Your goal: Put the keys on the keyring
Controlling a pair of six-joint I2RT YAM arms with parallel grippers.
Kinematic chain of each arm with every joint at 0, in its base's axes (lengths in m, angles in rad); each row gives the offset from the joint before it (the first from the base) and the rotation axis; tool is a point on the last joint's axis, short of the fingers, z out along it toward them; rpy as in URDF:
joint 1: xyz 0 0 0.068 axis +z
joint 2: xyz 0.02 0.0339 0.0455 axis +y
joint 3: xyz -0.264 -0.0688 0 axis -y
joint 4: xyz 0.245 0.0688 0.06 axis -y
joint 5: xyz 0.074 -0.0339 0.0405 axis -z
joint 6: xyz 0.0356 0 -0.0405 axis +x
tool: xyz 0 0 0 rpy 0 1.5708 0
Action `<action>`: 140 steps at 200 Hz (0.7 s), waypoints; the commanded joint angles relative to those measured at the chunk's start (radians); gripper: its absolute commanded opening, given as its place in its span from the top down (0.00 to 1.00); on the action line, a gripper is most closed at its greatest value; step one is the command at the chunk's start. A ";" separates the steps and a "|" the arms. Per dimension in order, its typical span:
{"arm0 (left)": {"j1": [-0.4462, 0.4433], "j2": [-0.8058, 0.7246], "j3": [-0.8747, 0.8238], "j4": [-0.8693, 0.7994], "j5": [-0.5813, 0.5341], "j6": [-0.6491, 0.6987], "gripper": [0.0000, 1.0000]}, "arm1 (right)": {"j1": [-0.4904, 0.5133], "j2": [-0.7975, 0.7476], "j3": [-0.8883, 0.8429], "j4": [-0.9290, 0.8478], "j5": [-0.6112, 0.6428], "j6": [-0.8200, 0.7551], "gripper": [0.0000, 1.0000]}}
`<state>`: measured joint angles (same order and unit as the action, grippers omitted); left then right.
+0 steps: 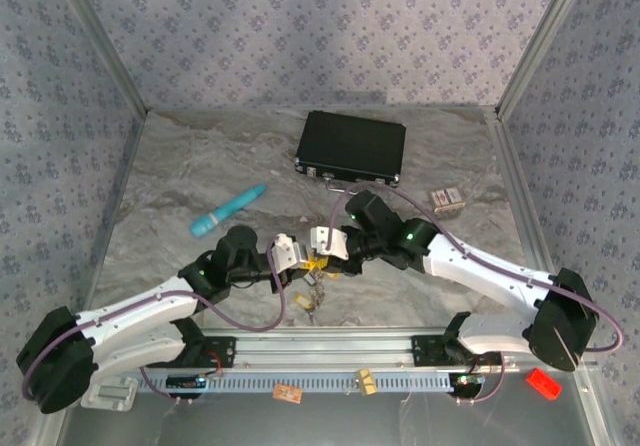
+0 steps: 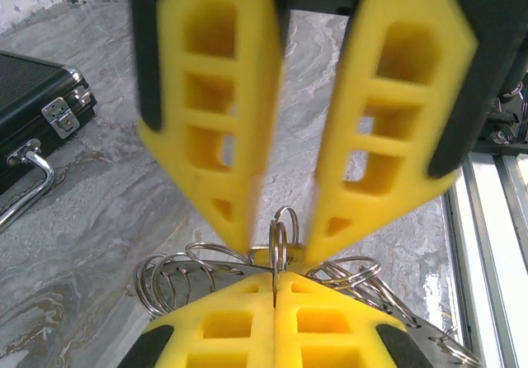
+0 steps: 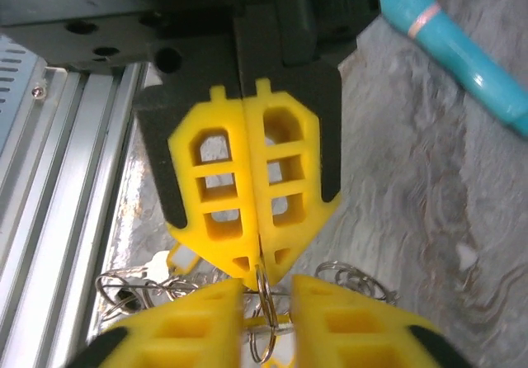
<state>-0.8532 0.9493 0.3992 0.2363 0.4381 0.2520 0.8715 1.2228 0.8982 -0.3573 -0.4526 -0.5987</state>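
While the left gripper (image 2: 275, 282) pinches the thin silver keyring (image 2: 279, 240), the right gripper (image 3: 268, 287) gapes.

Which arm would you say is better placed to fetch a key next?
Right. The left gripper is shut on the keyring, so it is occupied. The right gripper has open, empty jaws astride that ring, so it is probably freer to move.

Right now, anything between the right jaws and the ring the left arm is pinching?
Nothing visible. The left gripper is shut on the small ring, holding it upright, and the right gripper has its open jaws on either side of it. Loose wire rings hang from it below, not in the gap.
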 commanded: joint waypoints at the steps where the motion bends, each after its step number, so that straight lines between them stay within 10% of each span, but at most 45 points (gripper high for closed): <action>1: 0.000 -0.026 -0.022 0.112 0.029 -0.014 1.00 | -0.055 -0.064 -0.059 0.088 -0.108 0.070 0.73; 69: 0.001 -0.043 -0.066 0.197 0.044 -0.048 1.00 | -0.068 -0.075 -0.150 0.168 -0.130 0.158 0.73; 140: 0.001 -0.047 -0.065 0.201 0.046 -0.047 1.00 | -0.066 -0.066 -0.150 0.149 -0.092 0.163 0.93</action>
<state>-0.8528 0.9291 0.3313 0.3634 0.4500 0.2157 0.8017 1.1542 0.7502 -0.2092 -0.5587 -0.4507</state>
